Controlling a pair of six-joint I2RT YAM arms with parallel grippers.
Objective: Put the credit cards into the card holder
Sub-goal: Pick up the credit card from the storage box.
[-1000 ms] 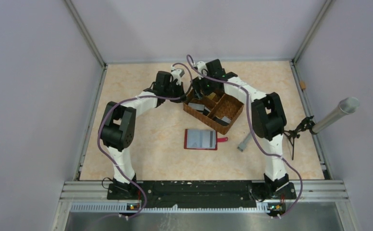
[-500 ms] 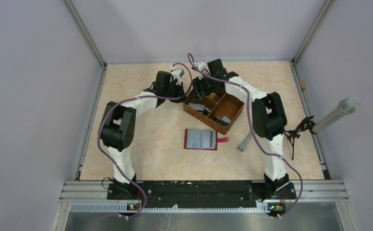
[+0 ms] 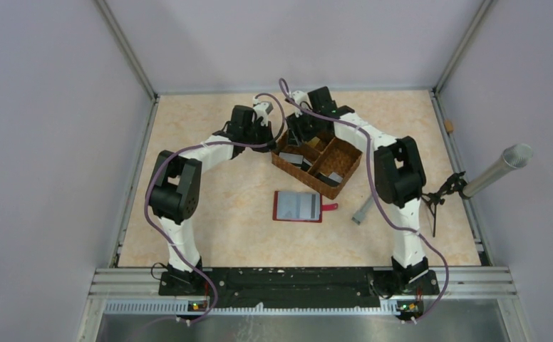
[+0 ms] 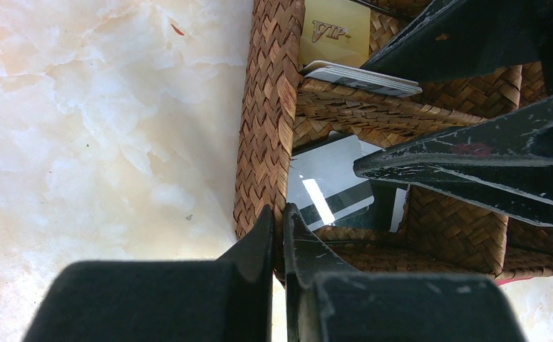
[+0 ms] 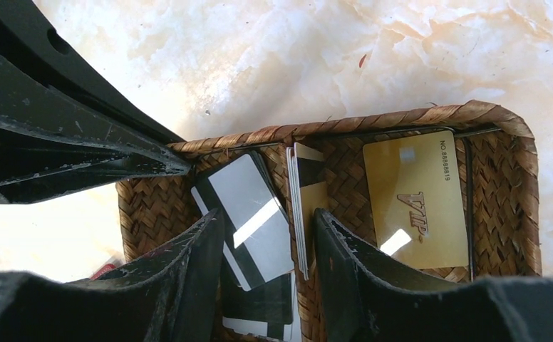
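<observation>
The card holder (image 3: 298, 206) lies open on the tabletop (image 3: 209, 185), long axis left-right, its snap tab pointing right. Just beyond it, the wicker basket (image 3: 341, 153) holds the credit cards (image 5: 249, 217): a striped grey one tilted, a gold card (image 5: 416, 199) lying flat, others on edge and partly hidden. The right end effector (image 5: 268, 214) hangs over them, fingers apart. The left end effector (image 4: 278, 214), fingers together, meets the basket's left wall; whether it pinches the weave is unclear.

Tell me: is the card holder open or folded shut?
Open. The card holder lies spread flat on the table, pale inner pockets facing up, its red snap tab sticking out.
</observation>
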